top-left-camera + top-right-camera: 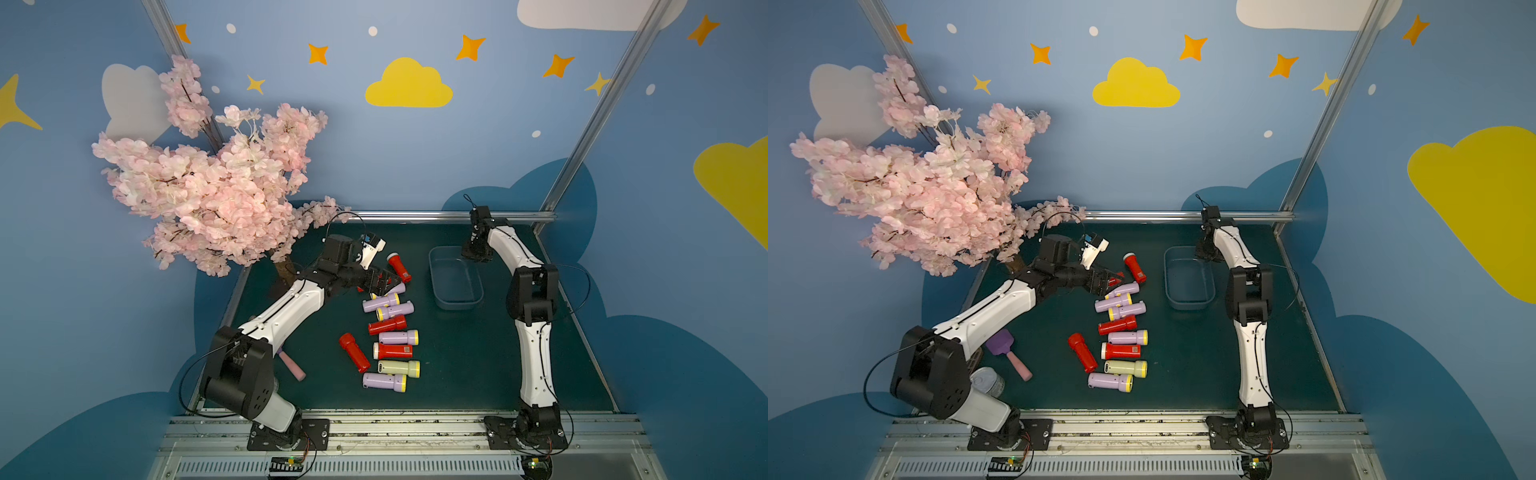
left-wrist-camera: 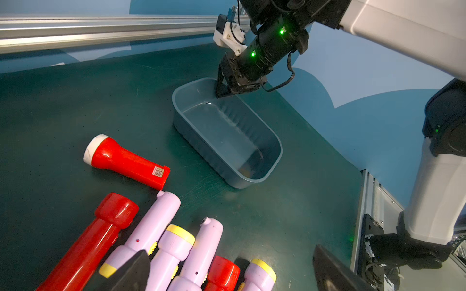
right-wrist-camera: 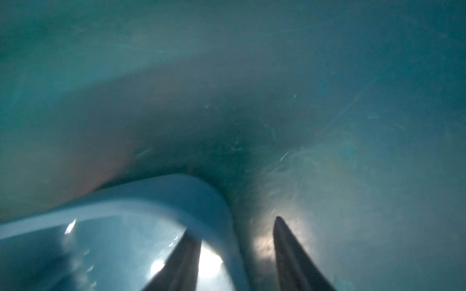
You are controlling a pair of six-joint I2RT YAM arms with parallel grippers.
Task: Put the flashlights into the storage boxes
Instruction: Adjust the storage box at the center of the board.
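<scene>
Right now every flashlight in view lies on the dark green table mat (image 1: pixel 478 365), outside the shallow blue-grey plastic storage tub with rounded corners (image 1: pixel 457 308), which sits toward the back right of the mat. Most of them form a loose column of stubby plastic cylinders lying on their sides in the middle. These include lilac flashlights with yellow head rings (image 1: pixel 381 302), red flashlights (image 1: pixel 386 325) and one cream-yellow flashlight (image 1: pixel 399 368). A red flashlight with a white head ring (image 2: pixel 126 161) lies apart at the far end, between the column and the tub, and another red flashlight (image 1: pixel 354 352) lies slantwise just left of the column. The left gripper (image 1: pixel 382 284) hangs over the far end of the column with its jaws spread wide and nothing between them. The right gripper (image 3: pixel 233 226) is lowered at the tub's far right corner. One of its fingers is inside the tub and the other outside. The rim passes between them, and the wrist view shows mat between the outer finger and the wall, so the claw is released and is not pinching the tub. In a top view, a purple scoop with a pink handle (image 1: pixel 1007 353) and a silver tin can (image 1: pixel 986 380) sit near the base of the left arm. A pink artificial blossom tree (image 1: pixel 208 187) stands at the back left corner.
</scene>
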